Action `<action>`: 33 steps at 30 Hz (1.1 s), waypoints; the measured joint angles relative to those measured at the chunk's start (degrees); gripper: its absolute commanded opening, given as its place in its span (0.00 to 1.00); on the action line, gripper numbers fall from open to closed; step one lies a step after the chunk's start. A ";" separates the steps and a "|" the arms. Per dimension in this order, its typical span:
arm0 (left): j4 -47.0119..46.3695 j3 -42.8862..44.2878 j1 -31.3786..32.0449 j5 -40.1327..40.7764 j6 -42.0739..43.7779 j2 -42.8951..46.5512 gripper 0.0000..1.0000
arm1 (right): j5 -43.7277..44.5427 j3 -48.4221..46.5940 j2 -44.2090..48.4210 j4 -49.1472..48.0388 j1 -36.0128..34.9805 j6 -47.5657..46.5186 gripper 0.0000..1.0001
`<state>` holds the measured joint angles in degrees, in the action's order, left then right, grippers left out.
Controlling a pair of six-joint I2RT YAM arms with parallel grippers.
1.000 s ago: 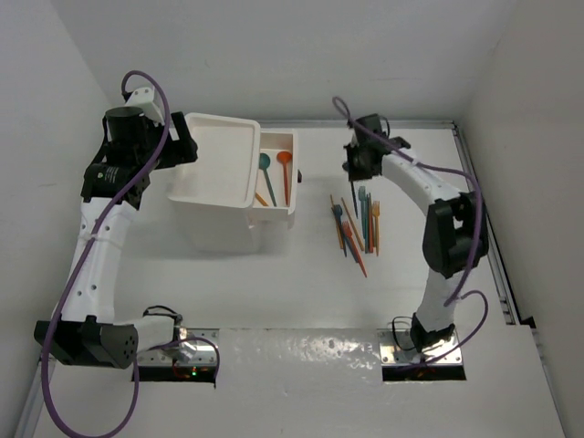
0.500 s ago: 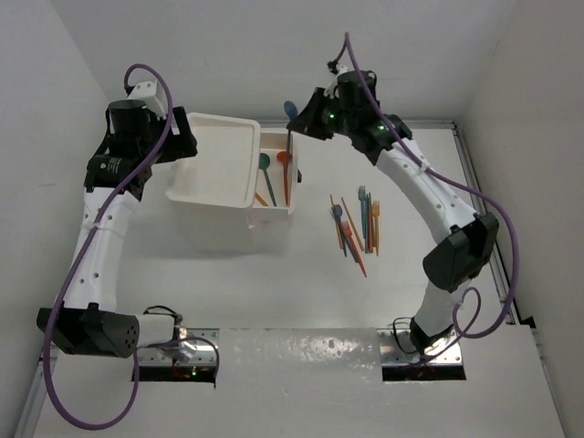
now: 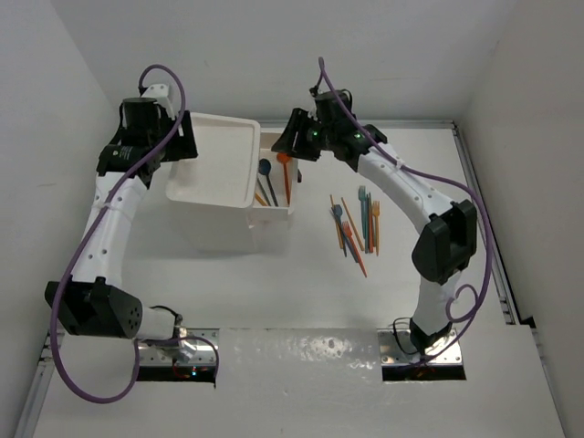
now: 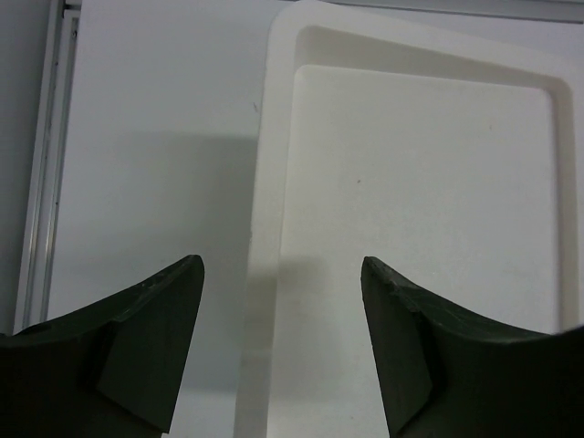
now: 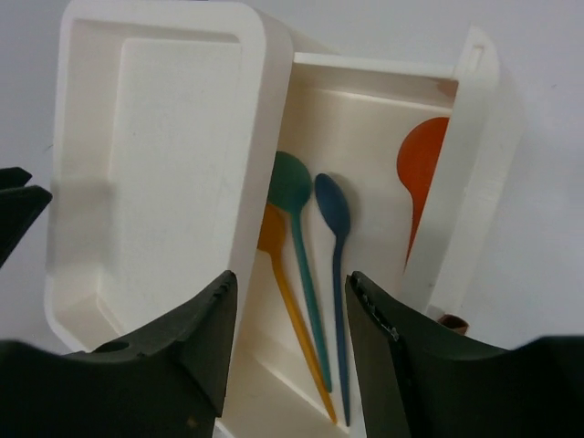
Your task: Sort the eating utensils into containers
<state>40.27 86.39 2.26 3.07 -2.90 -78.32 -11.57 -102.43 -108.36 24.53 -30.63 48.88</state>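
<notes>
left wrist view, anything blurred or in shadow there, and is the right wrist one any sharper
Left wrist view: the left gripper is dark and soft-edged, and a grey shadow lies on the table beside the tray-like top. Right wrist view: the right gripper is equally blurred, but the blue spoon and teal spoon in the open drawer look sharp.

The surface (image 3: 274,292) is white and flat. A tall white box (image 3: 214,233) stands on it, right under the left tool (image 3: 185,144) and the right tool (image 3: 294,139). A bunch of thin plastic forks and spoons (image 3: 358,224), orange, teal, blue and green, lies loose on the surface. It is well apart from the right tool, off to its right and closer to the arm bases. Two metal plates (image 3: 178,351) sit at the near edge.
</notes>
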 measured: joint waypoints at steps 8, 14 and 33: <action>-0.22 0.46 0.00 0.13 2.14 -2.60 0.45 | -2.34 12.20 10.95 -2.86 4.85 -6.71 0.39; -0.42 0.57 0.00 -0.70 3.82 -4.15 0.29 | -10.62 26.12 17.29 -8.46 17.38 -12.11 0.45; -1.68 0.57 -0.02 0.13 5.90 -5.11 0.00 | -30.64 37.99 7.08 -37.51 16.24 -2.29 0.43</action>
<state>38.59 86.96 2.24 3.20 3.01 -83.44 -42.22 -64.45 -101.27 -12.97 -14.39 46.59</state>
